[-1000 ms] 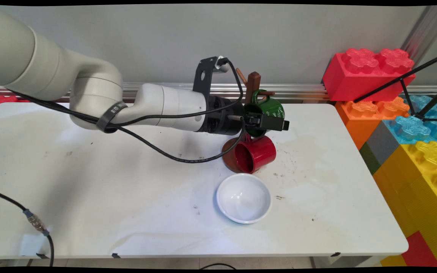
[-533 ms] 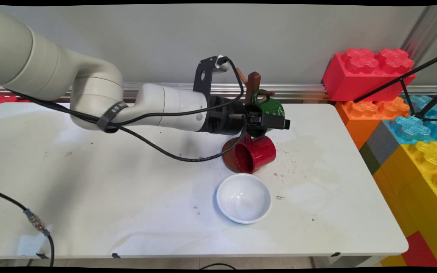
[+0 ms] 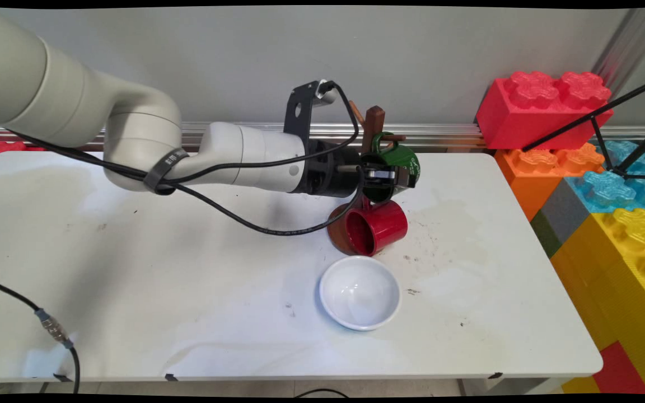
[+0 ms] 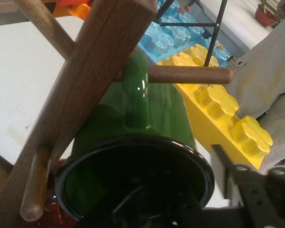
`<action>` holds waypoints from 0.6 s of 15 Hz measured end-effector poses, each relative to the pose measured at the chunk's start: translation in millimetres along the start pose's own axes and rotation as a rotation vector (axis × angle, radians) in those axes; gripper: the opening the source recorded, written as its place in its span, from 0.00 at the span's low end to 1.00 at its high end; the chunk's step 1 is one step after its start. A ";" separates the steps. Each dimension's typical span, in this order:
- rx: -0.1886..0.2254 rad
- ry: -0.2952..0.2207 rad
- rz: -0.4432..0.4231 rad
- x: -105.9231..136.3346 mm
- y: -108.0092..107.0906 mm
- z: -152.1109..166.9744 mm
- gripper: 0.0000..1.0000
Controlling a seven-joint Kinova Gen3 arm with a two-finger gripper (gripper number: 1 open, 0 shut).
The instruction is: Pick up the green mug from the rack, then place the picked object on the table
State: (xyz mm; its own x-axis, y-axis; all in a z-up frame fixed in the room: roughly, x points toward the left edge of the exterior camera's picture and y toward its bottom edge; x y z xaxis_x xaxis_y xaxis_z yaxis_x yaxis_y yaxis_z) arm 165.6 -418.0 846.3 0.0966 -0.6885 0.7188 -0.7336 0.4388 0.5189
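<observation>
1. Black two-finger gripper (image 3: 398, 176) reaches sideways from the left, at the mouth of a glossy green ceramic mug (image 3: 398, 162) (image 4: 147, 123).
2. Green mug hangs by its handle on a peg of the brown wooden mug tree (image 3: 374, 126) (image 4: 92, 71), at the table's far side, mouth toward the gripper.
3. Fingers straddle the mug's rim, one inside, one outside (image 4: 223, 166); probably clamped on it, contact not clear.
4. Red ceramic mug (image 3: 377, 226) hangs lower on the same tree, mouth toward the camera, in front of the tree's round brown base.
5. White round bowl (image 3: 360, 292) sits on the white table (image 3: 132, 280), near the red mug, apart.
6. Big coloured toy bricks (image 3: 597, 168) stacked at right.
</observation>
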 end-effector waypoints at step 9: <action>0.014 -0.001 -0.008 -1.3 -3.3 -1.7 0.00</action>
State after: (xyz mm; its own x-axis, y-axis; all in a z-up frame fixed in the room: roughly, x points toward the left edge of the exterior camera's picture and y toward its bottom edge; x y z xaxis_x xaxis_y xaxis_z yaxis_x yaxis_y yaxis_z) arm 169.1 -417.6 844.5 0.1015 -0.6926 0.7141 -0.7419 0.4255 0.5182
